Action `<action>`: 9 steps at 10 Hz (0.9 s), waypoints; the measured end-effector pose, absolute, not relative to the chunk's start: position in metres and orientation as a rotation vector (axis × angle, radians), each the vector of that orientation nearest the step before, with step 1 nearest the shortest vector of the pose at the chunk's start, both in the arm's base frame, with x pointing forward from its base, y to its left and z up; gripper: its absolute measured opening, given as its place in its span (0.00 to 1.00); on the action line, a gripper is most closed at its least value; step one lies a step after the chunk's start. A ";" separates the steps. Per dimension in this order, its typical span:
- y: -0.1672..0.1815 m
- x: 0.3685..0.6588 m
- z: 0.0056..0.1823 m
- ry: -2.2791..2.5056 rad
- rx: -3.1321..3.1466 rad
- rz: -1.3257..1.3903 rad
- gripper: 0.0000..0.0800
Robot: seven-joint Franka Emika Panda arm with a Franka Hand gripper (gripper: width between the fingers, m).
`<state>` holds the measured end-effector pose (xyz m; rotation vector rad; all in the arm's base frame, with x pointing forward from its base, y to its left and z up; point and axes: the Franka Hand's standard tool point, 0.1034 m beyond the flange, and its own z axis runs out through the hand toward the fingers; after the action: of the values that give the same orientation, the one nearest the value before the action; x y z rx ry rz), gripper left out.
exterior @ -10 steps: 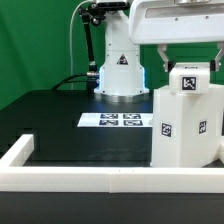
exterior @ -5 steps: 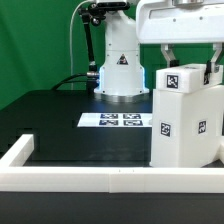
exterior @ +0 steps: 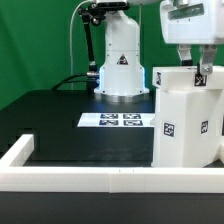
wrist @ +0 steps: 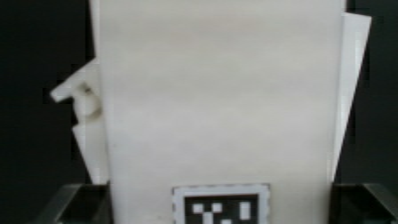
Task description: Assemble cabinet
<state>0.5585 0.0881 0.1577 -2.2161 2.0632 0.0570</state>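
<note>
The cabinet (exterior: 185,125) stands as a tall white box with marker tags at the exterior view's right. A white top piece (exterior: 170,78) lies on it. My gripper (exterior: 201,72) reaches down from above onto that piece's middle. In the wrist view the white piece (wrist: 214,100) fills the whole gap between my dark fingers (wrist: 80,205), with its marker tag (wrist: 222,205) centred. Both fingers lie against its sides, so my gripper (wrist: 222,200) is shut on it.
The white robot base (exterior: 120,65) stands at the back centre. The marker board (exterior: 113,121) lies flat on the black table in front of it. A low white border frame (exterior: 60,180) runs along the near edge and left side. Behind is a green backdrop.
My hand has shifted toward the exterior view's right and turned. The top piece turned with it, and the tag that faced the camera now shows slantwise at the piece's left end. The cabinet body stayed put.
</note>
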 end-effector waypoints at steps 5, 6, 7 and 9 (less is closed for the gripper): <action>0.093 0.559 0.159 2.445 -1.757 0.124 0.70; 0.093 0.559 0.159 2.468 -1.715 0.138 0.70; 0.094 0.560 0.159 2.467 -1.717 0.136 0.70; 0.097 0.559 0.159 2.435 -1.749 0.145 0.89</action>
<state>0.5591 0.0966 0.1585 -1.7494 2.4351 0.1448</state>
